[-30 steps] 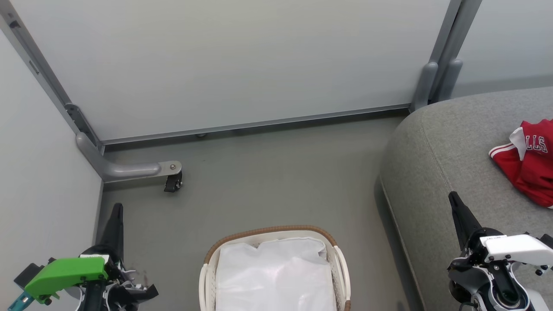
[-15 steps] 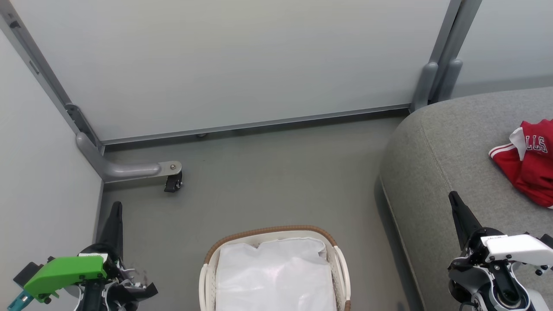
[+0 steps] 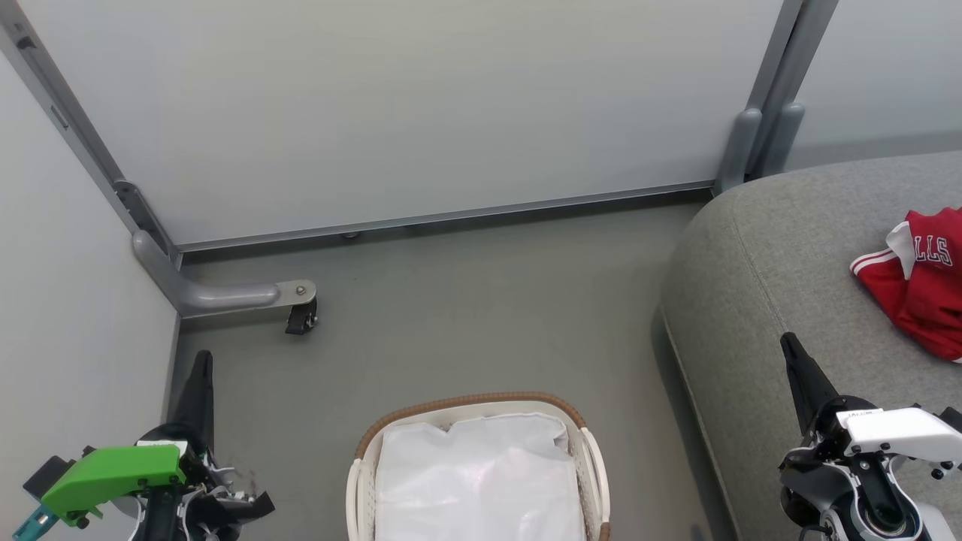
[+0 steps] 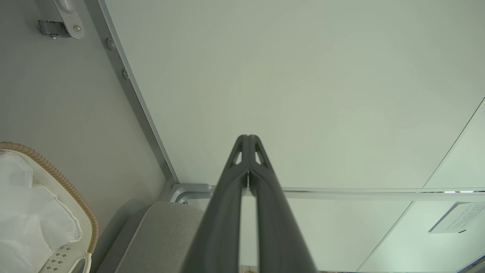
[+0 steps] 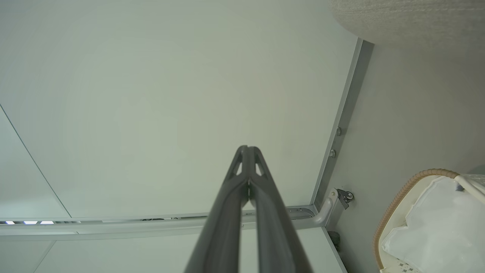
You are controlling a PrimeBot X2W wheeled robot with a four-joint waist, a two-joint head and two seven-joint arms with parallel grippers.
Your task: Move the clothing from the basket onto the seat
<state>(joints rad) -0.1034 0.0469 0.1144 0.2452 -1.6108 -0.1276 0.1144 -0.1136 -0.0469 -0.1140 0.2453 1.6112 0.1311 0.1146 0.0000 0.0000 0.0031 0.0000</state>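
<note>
The clothing lies on the seat, far out to my right in the head view, where the frame edge cuts it off. I see 1 red heap with a white panel folded over its top and dark letters ending in "LLS" reading upright to the camera. I cannot tell whether both garments are in that heap. The part I can see has its long axis running diagonally, from the white-striped hem, which points back toward the seat's rounded corner, down toward my right arm's side. It sits well in from the seat edge, so I judge it won't slide off.

The basket stands on the floor between my 2 arms. Only its white liner shows inside, with no red, though its near end is out of frame. From that I take the transfer to be done or close to it.

The left end effector has its fingers pressed together on nothing and hangs above the floor beside the basket. The right end effector is likewise closed and empty, above the seat's near edge and well apart from the clothing. Both point toward the partition panel, which I read as a parked pose.
</note>
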